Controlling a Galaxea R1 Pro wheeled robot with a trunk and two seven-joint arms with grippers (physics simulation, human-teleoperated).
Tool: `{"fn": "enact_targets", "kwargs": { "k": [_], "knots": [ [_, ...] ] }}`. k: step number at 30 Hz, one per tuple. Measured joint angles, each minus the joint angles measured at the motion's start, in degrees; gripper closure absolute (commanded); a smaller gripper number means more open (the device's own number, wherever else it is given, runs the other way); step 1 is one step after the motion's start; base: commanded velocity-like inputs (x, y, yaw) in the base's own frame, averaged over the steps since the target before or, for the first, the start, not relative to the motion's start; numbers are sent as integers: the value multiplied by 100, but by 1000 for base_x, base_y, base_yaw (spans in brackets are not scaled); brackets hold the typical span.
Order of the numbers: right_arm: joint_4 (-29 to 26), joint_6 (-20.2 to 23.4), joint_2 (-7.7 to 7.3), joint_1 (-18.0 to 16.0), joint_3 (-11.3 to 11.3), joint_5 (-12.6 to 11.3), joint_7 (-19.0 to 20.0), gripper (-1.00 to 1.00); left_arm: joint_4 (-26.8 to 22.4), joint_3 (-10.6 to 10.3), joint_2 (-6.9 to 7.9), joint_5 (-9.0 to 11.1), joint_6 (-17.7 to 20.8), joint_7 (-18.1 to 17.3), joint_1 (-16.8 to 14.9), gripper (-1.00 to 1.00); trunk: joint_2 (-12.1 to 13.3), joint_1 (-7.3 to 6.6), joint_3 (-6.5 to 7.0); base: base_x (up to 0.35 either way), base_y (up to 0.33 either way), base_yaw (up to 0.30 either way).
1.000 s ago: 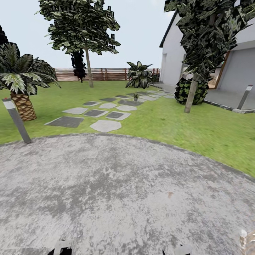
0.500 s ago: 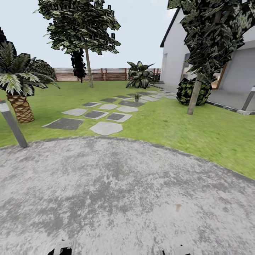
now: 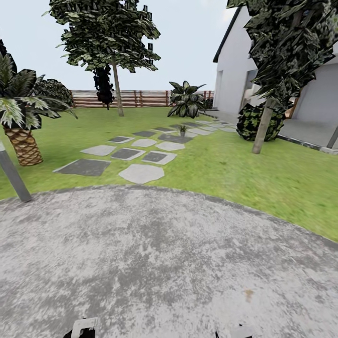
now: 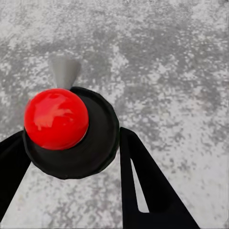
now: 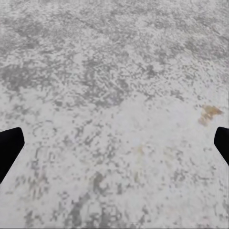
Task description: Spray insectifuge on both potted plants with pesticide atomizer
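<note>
The left end effector [image 4: 71, 157] grips the black pesticide atomizer with a round red top [image 4: 56, 119]. The right end effector [image 5: 114, 143] is wide open, empty. One small green potted plant [image 3: 182, 130] sits far off on the flat grey stepping stones [image 3: 141, 173]. Spraying from here would miss it.

I list: white house [image 3: 232, 80], scaly-trunked palm [image 3: 21, 141], broad-leaved bush [image 3: 186, 99], grey bollard [image 3: 11, 174], round shrub [image 3: 256, 123].

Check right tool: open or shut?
Open. In the right wrist view the right tool has its two black fingertips at opposite edges, far apart, with bare grey paving between them and nothing held.
</note>
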Motion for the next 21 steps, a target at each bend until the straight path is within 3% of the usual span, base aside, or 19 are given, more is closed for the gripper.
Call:
{"fn": "enact_targets", "kwargs": {
  "k": [21],
  "knots": [
    [0, 0, 0, 0, 0, 0, 0, -100, 0, -2, -16, -5, 0, -6, 0, 100, 0, 0, 0, 341, 93, 0]
  ]
}}
